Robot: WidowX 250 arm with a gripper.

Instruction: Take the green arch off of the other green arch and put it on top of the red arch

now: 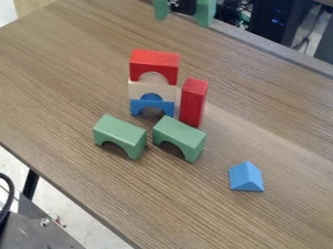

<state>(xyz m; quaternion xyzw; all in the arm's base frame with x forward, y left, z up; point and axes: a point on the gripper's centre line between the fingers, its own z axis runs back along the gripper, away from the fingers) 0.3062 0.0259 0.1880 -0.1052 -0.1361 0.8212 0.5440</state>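
Observation:
At the top edge, right of centre, hangs a green arch, held in the gripper, whose fingers are out of view. Two green arches stand side by side on the table, separate and not stacked: the left one and the right one, a narrow gap between them. Behind them the red arch tops a small tower, resting over a pale wooden arch and a blue arch. The gripper is beyond this tower, away from the blocks on the table.
An upright red block stands close to the tower's right side. A blue triangular block lies nearer the front right. The wooden table's far edge runs along the upper right, its near edge along the lower left.

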